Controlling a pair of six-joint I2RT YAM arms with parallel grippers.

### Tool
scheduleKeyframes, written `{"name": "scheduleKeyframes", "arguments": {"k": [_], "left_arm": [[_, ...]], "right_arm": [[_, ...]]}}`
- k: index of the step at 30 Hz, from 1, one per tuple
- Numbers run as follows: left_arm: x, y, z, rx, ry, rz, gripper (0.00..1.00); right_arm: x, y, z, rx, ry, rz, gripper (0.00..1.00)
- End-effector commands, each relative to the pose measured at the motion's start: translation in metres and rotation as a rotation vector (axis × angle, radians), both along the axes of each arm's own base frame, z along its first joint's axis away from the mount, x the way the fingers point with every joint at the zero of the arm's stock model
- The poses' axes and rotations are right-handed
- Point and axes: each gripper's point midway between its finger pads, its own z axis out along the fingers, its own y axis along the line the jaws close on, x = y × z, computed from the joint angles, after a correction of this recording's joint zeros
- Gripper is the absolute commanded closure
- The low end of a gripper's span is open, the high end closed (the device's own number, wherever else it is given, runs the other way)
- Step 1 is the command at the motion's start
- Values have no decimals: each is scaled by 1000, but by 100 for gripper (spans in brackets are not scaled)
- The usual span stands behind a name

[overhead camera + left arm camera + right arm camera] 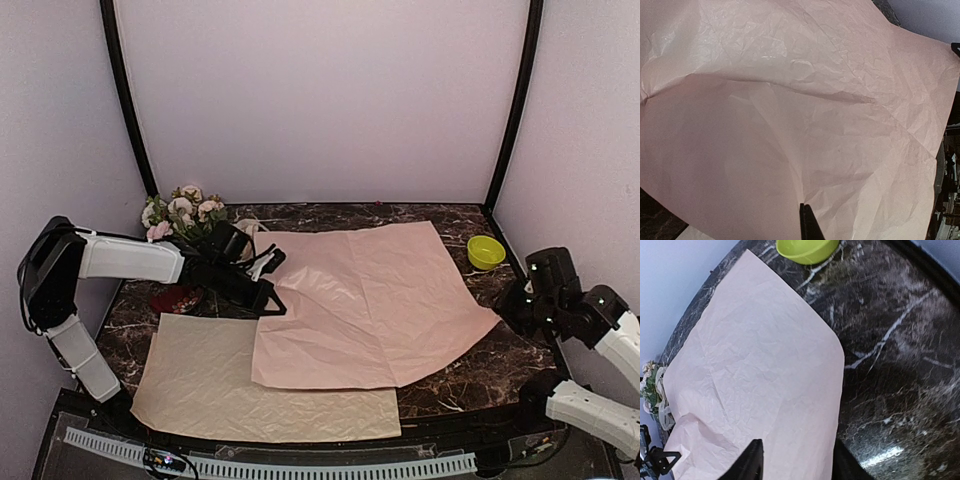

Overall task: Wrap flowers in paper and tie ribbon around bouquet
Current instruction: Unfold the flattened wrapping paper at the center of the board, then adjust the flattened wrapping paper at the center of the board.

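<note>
**Pink paper pinched at its left edge, right claw open at the opposite corner**

We see the pink paper (pixel 370 300) spread over the middle of the dark marble counter (pixel 470 372). Its lower left part overlaps a cream sheet (pixel 220 390) that lies toward the bottom left of the overhead view.

The left claw (pixel 265 298) has its jaws closed on the paper's left edge. In its own wrist view the dark tips meet at the bottom centre, and creases fan out from that spot. The sheet bulges upward there, so we judge the edge is being held up off the counter. That would make sense if the paper is being shifted or squared before anything is laid on it.

The right claw (pixel 796 450) sits at the right side of the overhead view, beside the paper's right corner. Its fingers stand apart with the paper between them, and that corner is raised off the counter.

The flowers (pixel 182 210) are bunched in the upper left of the overhead view, behind the left arm and off the paper, so we judge that wrapping has not begun. A green bowl (pixel 486 251) sits in the upper right, clear of the sheet. We cannot pick out the ribbon with certainty.
</note>
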Motion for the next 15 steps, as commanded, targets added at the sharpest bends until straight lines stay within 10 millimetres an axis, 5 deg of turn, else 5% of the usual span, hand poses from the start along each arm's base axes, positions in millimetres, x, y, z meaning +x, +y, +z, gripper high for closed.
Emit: {"name": "scheduleKeyframes", "arguments": {"k": [1,4,8,11,15], "left_arm": [[-11,3,-8,-3,47,-18,100],[-13,3,-9,-2,51,-25,100],[-19,4,-12,2,93,-25,100],[-31,1,-11,-6,115,-31,95],[-47,-6,-4,-10,116,-68,77]], "right_arm": [[13,-26,70,-78,-186,-105,48],[28,-26,103,-156,-251,-78,43],[58,7,104,-195,-227,91,43],[70,33,84,-187,-155,213,44],[67,66,25,-140,5,351,46]]}}
